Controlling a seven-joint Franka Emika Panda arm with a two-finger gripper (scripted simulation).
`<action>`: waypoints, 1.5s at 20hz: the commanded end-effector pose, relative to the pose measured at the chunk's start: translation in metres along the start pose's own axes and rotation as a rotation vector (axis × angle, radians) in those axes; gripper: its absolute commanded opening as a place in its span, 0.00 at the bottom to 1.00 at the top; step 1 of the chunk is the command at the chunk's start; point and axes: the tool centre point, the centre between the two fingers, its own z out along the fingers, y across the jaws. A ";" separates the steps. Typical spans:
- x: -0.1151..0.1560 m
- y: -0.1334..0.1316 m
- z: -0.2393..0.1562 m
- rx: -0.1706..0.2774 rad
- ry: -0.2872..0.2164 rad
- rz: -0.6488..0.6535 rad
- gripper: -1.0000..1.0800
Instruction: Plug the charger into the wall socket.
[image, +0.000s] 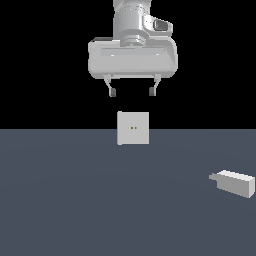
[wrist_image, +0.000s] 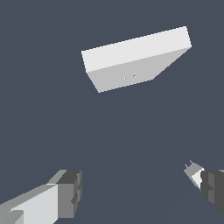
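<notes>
The charger (image: 232, 182) is a small white oblong block lying on the dark floor at the exterior view's right, with its narrower stub pointing toward the exterior view's left. The wall socket (image: 133, 128) is an upright white square plate with two tiny orange dots, standing at the centre. It also shows in the wrist view (wrist_image: 131, 61). My gripper (image: 132, 92) hangs above the socket, open and empty, far from the charger. In the wrist view my gripper (wrist_image: 140, 186) shows spread fingers (wrist_image: 65, 192). A small white piece (wrist_image: 195, 173) beside the other finger may be the charger.
A flat dark grey-blue floor (image: 75, 200) runs under everything, with a black background behind it. No other objects show.
</notes>
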 end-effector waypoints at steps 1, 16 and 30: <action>0.000 0.000 0.000 0.000 0.000 0.000 0.96; -0.023 0.021 0.017 0.008 0.023 -0.100 0.96; -0.061 0.070 0.054 0.025 0.069 -0.301 0.96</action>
